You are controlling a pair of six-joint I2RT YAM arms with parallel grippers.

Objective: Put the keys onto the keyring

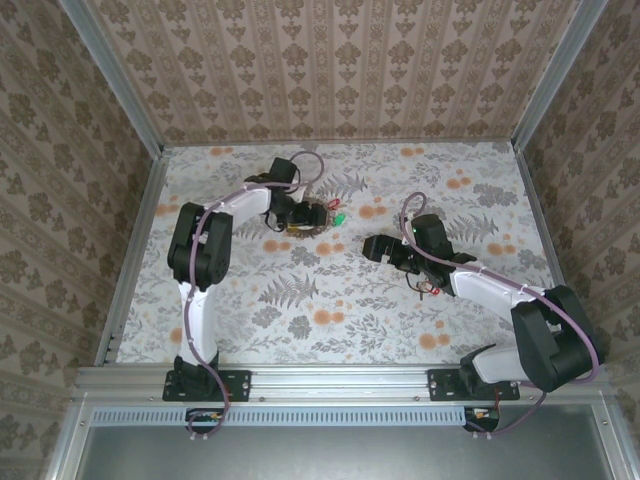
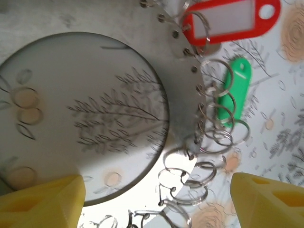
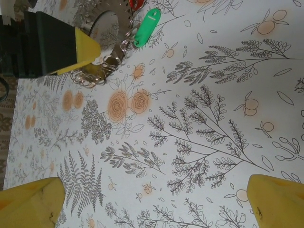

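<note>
- Left wrist view: the keyring [image 2: 175, 71] is a large flat disc-like ring with a pale grey-white face up. Its wide round central hole shows the fern-printed surface [image 2: 280, 142] through it.
- A row of small punched holes runs along its outer rim, and thin silver split rings [image 2: 221, 107] hang from them, overlapping in a loose chain down the rim.
- The red tag [image 2: 228, 21] has a white label window and an eyelet. It lies at the ring's rim, hooked onto one split ring.
- The green tag [image 2: 235, 90] is narrower, plain, and lies just beside the rim among the split rings.
- The left pincer [image 2: 156, 204] stands wide, one yellow fingertip at each lower corner, with the ring's rim and some split rings between them. Nothing looks clamped, though whether a tip touches the ring is hard to tell.
- Top external view: the keyring [image 1: 316, 219] sits in the far half of the surface, a little left of its middle. Both tags are on the ring's right side.
- The right pincer [image 3: 152, 204] is spread wide over bare surface, well apart from the ring, holding nothing.
</note>
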